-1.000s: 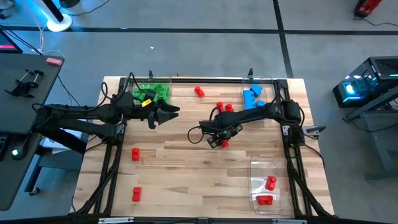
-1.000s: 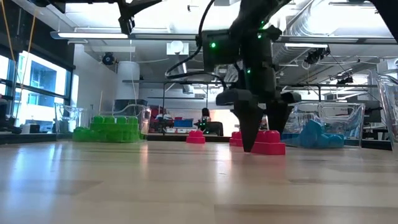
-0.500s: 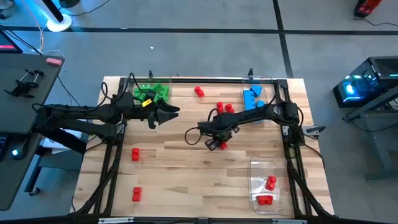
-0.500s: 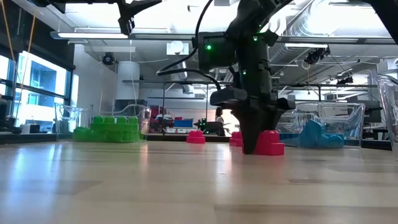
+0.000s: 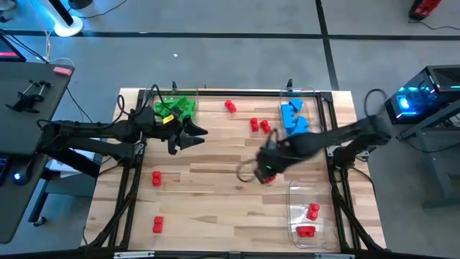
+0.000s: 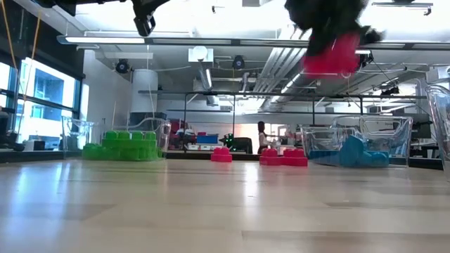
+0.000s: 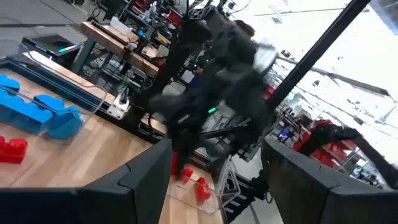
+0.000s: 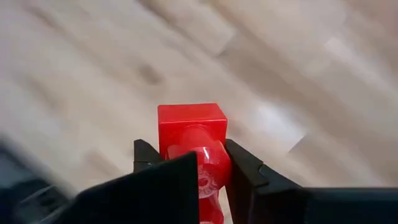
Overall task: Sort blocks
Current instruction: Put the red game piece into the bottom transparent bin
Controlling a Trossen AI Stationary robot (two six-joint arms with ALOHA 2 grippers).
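Note:
My right gripper [image 5: 264,173] hangs high over the table's middle right, shut on a red block [image 8: 191,124], which shows near the top of the low view [image 6: 332,55]. My left gripper [image 5: 192,132] waits open and level at the far left, with nothing between its fingers [image 7: 143,180]. Loose red blocks [image 5: 259,125] lie on the table at the far middle, one more [image 5: 230,106] farther back, and two [image 5: 156,178] near the left edge. Green blocks [image 5: 176,108] and blue blocks [image 5: 293,116] sit in clear trays at the far edge. My right gripper pinches the red block by two opposite sides [image 8: 214,155] between its two fingers [image 8: 239,163]. The fingers come from above, pointing steeply down. The block sticks out below the fingertips, lifted well clear of the table.
A clear tray [image 5: 296,193] at the near right holds red blocks [image 5: 310,220]. A dark frame runs along the table's edges [image 5: 237,91]. Bare wood lies between the two arms and along the near middle [image 5: 215,208].
My right gripper has shut on a red block that stood on the table's middle, then risen quickly with it and swung toward the table's near right. The block has been lifted clear of the wood. My left gripper has only turned slightly in place.

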